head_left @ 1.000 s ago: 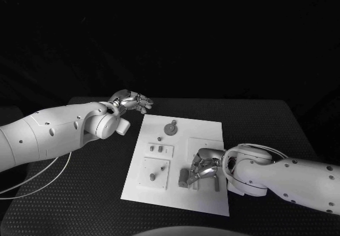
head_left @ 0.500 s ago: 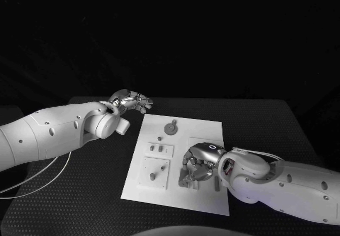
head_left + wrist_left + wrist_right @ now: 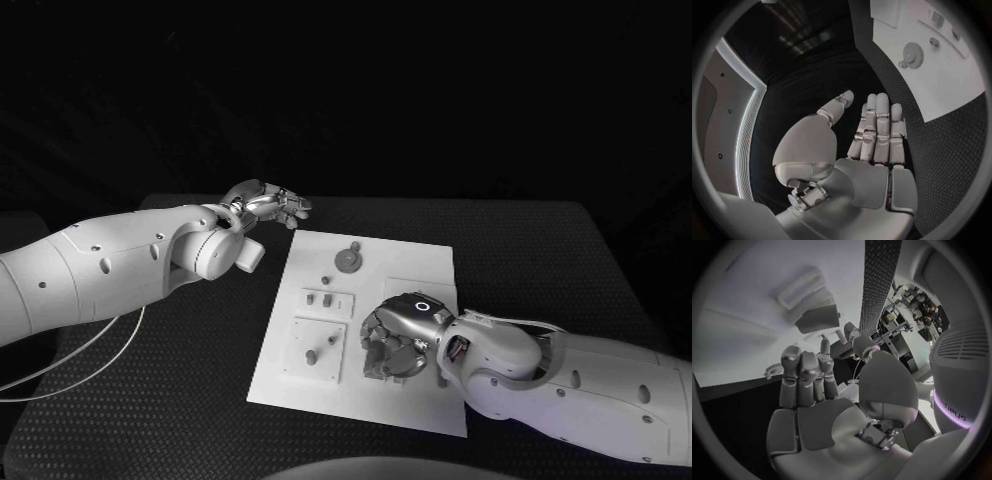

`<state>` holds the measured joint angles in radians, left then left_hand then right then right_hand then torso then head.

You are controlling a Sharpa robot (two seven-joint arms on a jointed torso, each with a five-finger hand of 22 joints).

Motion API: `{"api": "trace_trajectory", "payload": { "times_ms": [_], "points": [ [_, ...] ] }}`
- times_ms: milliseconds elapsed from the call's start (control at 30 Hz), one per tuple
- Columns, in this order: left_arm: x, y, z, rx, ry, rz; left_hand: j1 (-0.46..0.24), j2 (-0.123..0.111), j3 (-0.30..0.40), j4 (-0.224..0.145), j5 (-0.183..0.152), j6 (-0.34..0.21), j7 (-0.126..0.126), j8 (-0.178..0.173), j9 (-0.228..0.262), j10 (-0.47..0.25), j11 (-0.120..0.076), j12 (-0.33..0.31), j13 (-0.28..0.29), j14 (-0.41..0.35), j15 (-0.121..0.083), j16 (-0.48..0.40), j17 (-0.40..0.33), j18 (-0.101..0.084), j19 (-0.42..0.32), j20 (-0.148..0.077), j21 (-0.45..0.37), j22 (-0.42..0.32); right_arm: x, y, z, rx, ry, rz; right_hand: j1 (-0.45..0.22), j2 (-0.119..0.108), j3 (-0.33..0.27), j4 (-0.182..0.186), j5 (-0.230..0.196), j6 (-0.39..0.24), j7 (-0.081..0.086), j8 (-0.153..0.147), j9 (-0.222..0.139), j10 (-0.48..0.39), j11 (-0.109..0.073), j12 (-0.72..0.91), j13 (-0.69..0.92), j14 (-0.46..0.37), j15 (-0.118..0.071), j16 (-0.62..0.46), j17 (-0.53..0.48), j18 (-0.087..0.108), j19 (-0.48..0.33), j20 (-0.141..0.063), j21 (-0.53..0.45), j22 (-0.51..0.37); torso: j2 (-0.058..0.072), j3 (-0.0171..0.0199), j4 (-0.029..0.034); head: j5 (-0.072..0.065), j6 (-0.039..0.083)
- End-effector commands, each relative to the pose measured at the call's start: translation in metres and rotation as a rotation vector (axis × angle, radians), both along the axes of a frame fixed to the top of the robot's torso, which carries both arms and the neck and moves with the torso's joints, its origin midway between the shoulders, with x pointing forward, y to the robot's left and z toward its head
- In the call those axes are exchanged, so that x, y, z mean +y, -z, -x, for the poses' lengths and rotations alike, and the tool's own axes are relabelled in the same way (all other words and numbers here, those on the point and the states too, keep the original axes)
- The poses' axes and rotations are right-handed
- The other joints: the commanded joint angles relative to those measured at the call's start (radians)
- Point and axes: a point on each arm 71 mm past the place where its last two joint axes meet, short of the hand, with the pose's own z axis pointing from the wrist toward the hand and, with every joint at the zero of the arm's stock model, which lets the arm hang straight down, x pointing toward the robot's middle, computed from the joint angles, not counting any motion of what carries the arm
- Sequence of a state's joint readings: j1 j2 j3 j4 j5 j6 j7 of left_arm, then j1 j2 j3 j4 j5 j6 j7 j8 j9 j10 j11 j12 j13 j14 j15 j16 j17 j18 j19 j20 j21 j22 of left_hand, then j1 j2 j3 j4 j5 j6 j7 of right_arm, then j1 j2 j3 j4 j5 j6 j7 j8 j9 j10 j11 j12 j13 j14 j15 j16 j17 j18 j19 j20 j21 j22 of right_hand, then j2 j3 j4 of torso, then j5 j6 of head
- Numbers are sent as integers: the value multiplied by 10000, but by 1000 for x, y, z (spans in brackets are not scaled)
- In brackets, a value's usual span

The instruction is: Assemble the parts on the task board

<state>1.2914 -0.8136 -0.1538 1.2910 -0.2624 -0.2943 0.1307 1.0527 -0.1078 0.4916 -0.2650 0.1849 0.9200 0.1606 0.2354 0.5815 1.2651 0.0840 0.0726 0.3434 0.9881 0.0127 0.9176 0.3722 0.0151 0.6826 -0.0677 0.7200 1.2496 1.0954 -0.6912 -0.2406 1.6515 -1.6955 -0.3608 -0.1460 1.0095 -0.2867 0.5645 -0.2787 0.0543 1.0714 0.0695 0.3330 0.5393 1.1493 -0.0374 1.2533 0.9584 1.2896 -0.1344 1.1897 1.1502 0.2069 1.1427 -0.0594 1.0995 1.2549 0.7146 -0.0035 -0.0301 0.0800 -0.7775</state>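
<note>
The white task board [image 3: 408, 258] lies in the middle of the table. A grey gear [image 3: 348, 261] stands on its far part, and small parts [image 3: 319, 299] and a peg [image 3: 310, 357] sit along its left side. My right hand [image 3: 392, 340] hangs low over the board's near right part, fingers pointing down at it. In the right wrist view the right hand [image 3: 807, 375] has straight fingers, the thumb apart and a bare palm, facing a grey part on the board. My left hand [image 3: 267, 207] hovers off the board's far left corner, flat and holding nothing [image 3: 873, 135]. The gear [image 3: 912, 53] shows beyond it.
The black table [image 3: 548, 260] reaches out to the right of the board. A thin white cable [image 3: 87, 360] loops under my left arm at the near left.
My right arm has rolled and slid left over the board, so the wrist now covers more of the hand. The left hand has not moved.
</note>
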Motion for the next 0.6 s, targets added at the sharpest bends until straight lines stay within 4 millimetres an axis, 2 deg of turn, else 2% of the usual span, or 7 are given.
{"api": "trace_trajectory", "payload": {
  "times_ms": [33,167,267,600],
  "points": [
    [-2,-1,0,2,167,52,-10,-23,-20,14,26,-91,-10,63,-16,-70,16,22,15,34,6,-40,14,-138,45,-175,-41,17,4,1,4,-726,-760,54,277,31,66,-81,-56,60,48,-38,-2,-37,23,-44,13,-82,-20,-57,-16,549,-78,-10,-43,-13,1,0,-3,4,-8],
    [-2,0,0,20,171,50,-11,-22,-21,16,26,-92,-9,63,-16,-72,17,21,15,33,6,-42,15,-139,45,-175,-42,18,3,3,4,-875,-806,106,1012,60,425,-88,-56,95,55,-46,-3,-39,33,-67,18,-116,-1,-86,-29,548,-135,10,-57,-28,-3,-4,6,6,-12],
    [-2,0,0,27,177,50,-12,-21,-21,17,25,-93,-9,63,-16,-73,17,21,15,32,7,-43,17,-139,44,-175,-43,20,2,4,3,-911,-807,160,1323,44,648,-73,-57,135,56,-44,-1,-32,37,-78,22,-124,8,-95,-35,549,-158,45,-59,-38,-3,-5,0,11,-20],
    [-2,0,0,34,173,46,-14,-17,-21,21,25,-95,-8,64,-17,-75,18,20,15,30,8,-49,20,-139,44,-174,-45,24,-1,6,1,-686,-705,159,1538,110,1140,97,-58,440,-25,78,77,95,-29,-65,39,-67,-6,-75,-45,549,-106,148,8,-57,-3,-5,0,28,-40]
  ]
}}
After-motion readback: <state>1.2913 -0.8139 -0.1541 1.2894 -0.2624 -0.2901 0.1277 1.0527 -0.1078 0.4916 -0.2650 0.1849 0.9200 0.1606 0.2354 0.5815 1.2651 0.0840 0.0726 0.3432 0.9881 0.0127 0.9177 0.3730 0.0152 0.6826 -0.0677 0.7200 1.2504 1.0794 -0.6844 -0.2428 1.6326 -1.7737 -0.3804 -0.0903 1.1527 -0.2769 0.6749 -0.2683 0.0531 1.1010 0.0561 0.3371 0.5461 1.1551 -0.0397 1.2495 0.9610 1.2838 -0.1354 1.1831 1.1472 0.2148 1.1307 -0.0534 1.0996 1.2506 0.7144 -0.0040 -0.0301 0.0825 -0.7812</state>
